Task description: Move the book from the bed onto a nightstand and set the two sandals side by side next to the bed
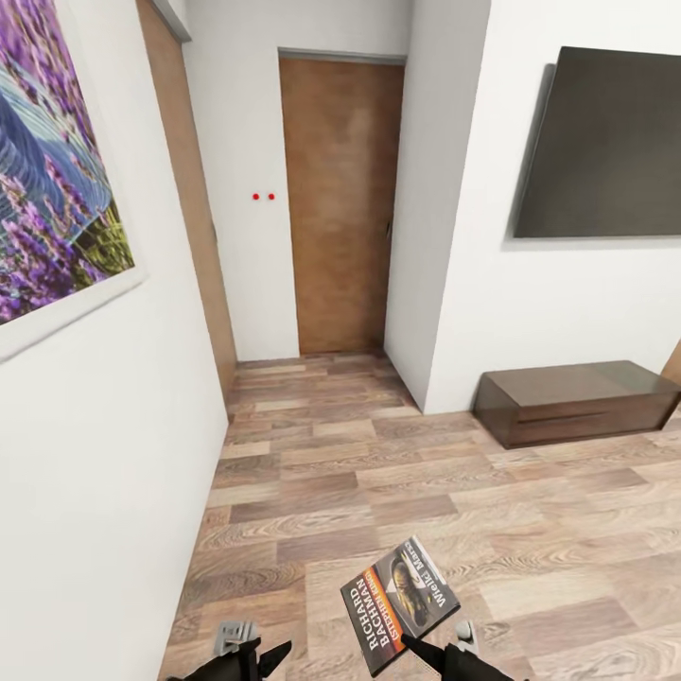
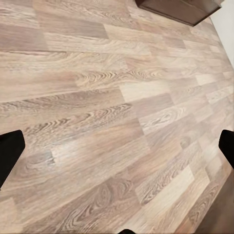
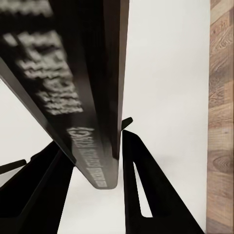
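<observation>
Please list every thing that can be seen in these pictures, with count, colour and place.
book: one, dark cover with orange band and white lettering, held above the floor at the right end effector.
door: one, brown wood, at the end of the passage.
cabinet: one, low, dark brown, against the right wall.
screen: one, dark, on the right wall above the cabinet.
picture: one, purple flowers, white frame, on the left wall.
floor: brown wood planks.
left end effector: one, black, open, holding nothing.
right end effector: one, black, shut on the book's edge.
</observation>
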`<state>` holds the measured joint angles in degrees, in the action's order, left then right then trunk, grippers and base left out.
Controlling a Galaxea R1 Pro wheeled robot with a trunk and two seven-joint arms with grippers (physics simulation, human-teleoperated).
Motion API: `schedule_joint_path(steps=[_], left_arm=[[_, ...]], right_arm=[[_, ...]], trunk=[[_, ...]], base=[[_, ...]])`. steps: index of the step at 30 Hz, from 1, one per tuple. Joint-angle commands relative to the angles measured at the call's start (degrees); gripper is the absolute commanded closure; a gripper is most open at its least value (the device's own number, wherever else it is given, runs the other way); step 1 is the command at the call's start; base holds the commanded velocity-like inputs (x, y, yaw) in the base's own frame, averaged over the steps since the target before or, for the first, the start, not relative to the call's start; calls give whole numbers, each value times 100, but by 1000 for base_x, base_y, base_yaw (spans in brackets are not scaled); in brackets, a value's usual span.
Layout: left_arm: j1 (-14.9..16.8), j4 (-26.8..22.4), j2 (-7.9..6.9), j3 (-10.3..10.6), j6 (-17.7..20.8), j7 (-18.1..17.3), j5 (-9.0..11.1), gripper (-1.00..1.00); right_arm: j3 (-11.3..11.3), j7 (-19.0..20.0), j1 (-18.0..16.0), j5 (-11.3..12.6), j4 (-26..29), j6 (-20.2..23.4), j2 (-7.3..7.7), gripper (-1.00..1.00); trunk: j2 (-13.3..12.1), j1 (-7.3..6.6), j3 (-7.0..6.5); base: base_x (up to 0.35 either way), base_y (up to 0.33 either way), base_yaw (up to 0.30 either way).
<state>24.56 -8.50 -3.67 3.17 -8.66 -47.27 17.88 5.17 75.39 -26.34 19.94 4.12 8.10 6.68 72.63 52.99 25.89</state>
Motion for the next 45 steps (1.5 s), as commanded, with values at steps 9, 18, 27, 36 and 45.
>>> schedule_joint_path(steps=[9, 18, 27, 36, 45], left_arm=[[5, 6, -2, 34, -31, -10, 31, -100], [5, 6, -2, 34, -31, -10, 31, -100], [5, 6, -2, 34, -31, -10, 32, -100], [5, 14, -2, 34, -31, -10, 31, -100], [5, 15, -2, 35, -31, -10, 31, -100]], right_arm=[[60, 20, -3, -25, 1, 60, -2, 100], [57, 19, -3, -25, 1, 60, -1, 100], [62, 21, -3, -25, 1, 60, -1, 100], [60, 20, -3, -25, 1, 60, 0, 100], [59, 20, -3, -25, 1, 60, 0, 100]], trunk=[[3, 3, 6], [3, 3, 6], [3, 3, 6], [3, 3, 6], [3, 3, 6]], base=[[306, -92, 0], [299, -85, -6], [179, -48, -235], [3, -1, -284], [0, 0, -285]])
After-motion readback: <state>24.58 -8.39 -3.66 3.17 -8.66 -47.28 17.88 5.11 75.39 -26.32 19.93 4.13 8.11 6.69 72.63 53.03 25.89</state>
